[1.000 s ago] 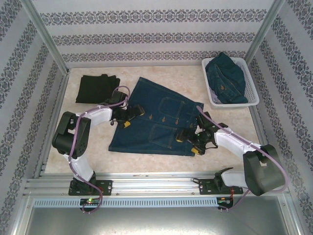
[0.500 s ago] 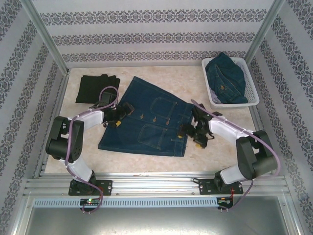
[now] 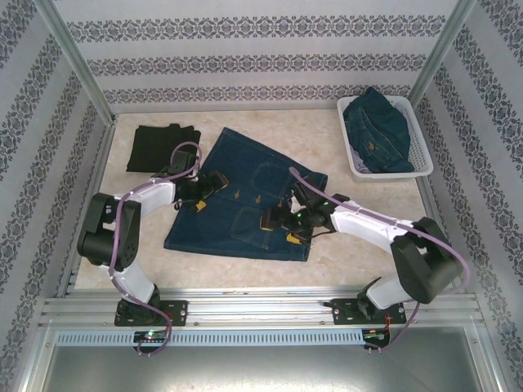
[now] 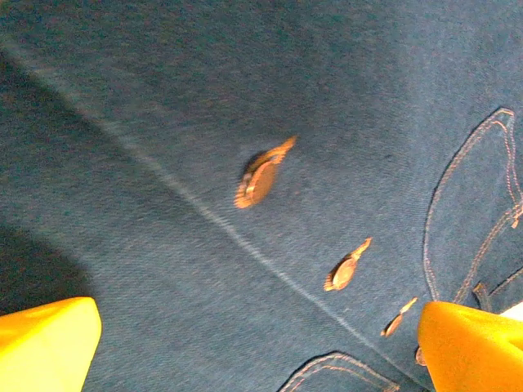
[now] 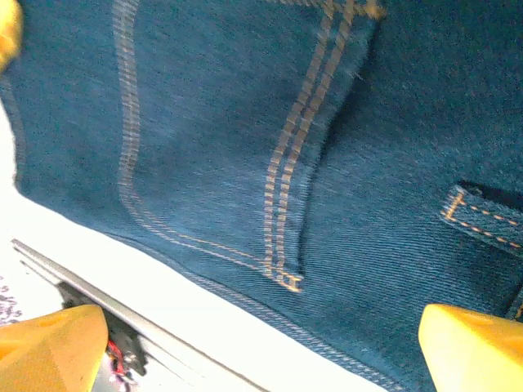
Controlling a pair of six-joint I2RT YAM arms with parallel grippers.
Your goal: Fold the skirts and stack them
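One dark blue denim skirt point(image 3: 245, 163) lies spread flat mid-table, buttons and pockets up. My left gripper point(image 3: 208, 193) hovers open over its left part; the left wrist view shows the denim skirt point(image 4: 163, 122) with brass buttons point(image 4: 260, 175) between the open gripper's point(image 4: 261, 351) yellow fingertips point(image 4: 45, 347). My right gripper point(image 3: 279, 227) is open above the skirt's near right part. In the right wrist view the open gripper point(image 5: 261, 351) frames the denim skirt's point(image 5: 204, 122) pocket stitching and hem. A folded black skirt point(image 3: 162, 147) lies at the back left. Another denim skirt point(image 3: 376, 131) is bunched in the basket.
The white lattice basket point(image 3: 391, 174) stands at the back right corner. Patterned walls and metal posts close in the table on three sides. Bare tabletop point(image 3: 359, 253) runs along the front right, and a metal rail point(image 3: 245, 306) borders the near edge.
The denim skirt slid left and now lies still. My right gripper has swung left from the skirt's right edge onto its near right part. The left gripper shifted slightly left.
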